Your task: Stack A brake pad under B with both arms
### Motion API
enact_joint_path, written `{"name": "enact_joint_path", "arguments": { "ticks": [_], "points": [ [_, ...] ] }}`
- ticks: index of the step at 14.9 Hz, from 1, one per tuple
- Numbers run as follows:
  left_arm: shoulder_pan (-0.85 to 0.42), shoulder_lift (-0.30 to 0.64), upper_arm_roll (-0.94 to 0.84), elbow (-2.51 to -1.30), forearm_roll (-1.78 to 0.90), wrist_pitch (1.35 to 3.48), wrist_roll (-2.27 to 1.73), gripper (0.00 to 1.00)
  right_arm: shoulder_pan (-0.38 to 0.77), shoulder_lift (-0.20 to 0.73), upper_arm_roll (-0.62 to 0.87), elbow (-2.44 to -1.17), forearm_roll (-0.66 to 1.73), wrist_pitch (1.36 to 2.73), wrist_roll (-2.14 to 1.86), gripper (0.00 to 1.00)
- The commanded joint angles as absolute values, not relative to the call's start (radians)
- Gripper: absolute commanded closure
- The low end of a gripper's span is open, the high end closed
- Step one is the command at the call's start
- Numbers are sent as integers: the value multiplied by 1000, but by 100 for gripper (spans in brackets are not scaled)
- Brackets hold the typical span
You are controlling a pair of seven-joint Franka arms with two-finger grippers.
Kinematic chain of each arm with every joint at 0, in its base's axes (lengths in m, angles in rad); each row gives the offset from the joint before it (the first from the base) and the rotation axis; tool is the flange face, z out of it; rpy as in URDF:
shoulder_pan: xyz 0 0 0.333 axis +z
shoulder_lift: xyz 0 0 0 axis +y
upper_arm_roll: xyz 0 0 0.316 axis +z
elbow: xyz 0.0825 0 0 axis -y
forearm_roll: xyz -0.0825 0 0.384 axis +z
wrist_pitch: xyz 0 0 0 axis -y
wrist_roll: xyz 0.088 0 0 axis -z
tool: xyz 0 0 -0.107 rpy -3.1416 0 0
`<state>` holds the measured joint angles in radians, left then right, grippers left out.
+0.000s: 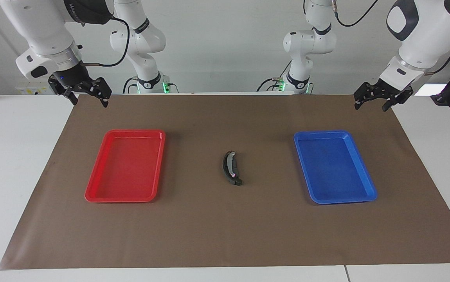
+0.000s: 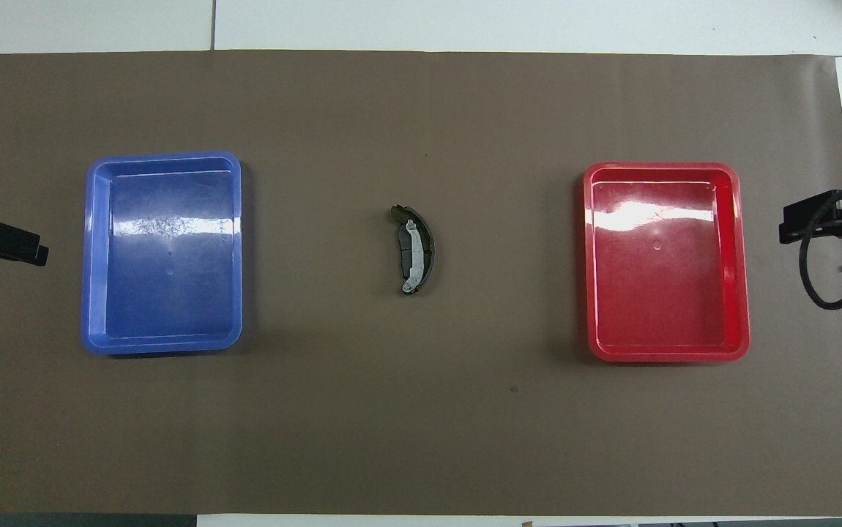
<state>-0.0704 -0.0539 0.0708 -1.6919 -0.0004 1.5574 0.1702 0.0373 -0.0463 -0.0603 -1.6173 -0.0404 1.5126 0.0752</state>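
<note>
I see B (image 2: 416,249), the long crescent piece, lying on the A brake pad (image 2: 397,214) in the middle of the brown mat (image 1: 225,235) on the surface, and only a dark corner of the pad shows. Taking that stack as my landmark, the blue tray (image 1: 333,166) lies toward the left arm's end and the red tray (image 1: 127,165) toward the right arm's. Both trays are well apart from it. The left gripper (image 1: 374,101) and right gripper (image 1: 88,98) hang released, holding nothing, over the mat's corners nearest the robots.

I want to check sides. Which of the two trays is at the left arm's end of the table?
The blue tray; the left gripper hovers past its corner. The red tray, same shape, sits at the right arm's end.
</note>
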Motion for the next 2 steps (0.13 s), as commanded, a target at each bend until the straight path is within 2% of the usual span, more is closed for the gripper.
{"name": "enact_joint_path", "arguments": {
  "ticks": [1,2],
  "points": [
    [-55,-49,61,-1677,-8,1543,179,1,35,-58,-58,-1628,-54,1528,57,0],
    [-55,-49,61,-1677,-8,1545,179,1,35,-58,-58,-1628,-54,1529,57,0]
  ]
}}
